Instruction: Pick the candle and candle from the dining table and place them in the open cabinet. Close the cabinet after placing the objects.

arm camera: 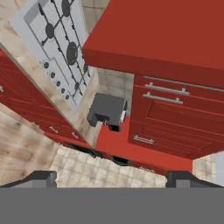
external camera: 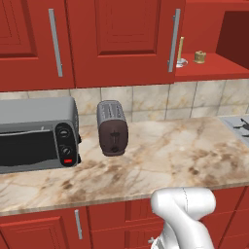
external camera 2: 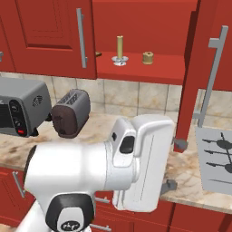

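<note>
the slim olive-gold stick candle [external camera 2: 119,47] stands upright on its clear round dish on the red inner shelf [external camera 2: 149,70] of the open wall cabinet [external camera: 121,39]. the squat brass-gold candle [external camera 2: 147,58] sits on the same shelf, near the stick candle but apart from it. in the right base view the cabinet's open door [external camera 2: 199,68] hangs edge-on with its long grey bar handle [external camera 2: 212,72] showing. below the cabinet, on the marbled table [external camera: 160,165], a dark toaster [external camera: 112,128] stands beside a grey toaster oven [external camera: 38,133], not touching it. a grey cooktop [external camera 2: 215,158] lies at the table's far right. in the hand view the gripper [arm camera: 111,177] is spread wide with nothing between its tips, looking down over the cooktop and red cupboards.
</note>
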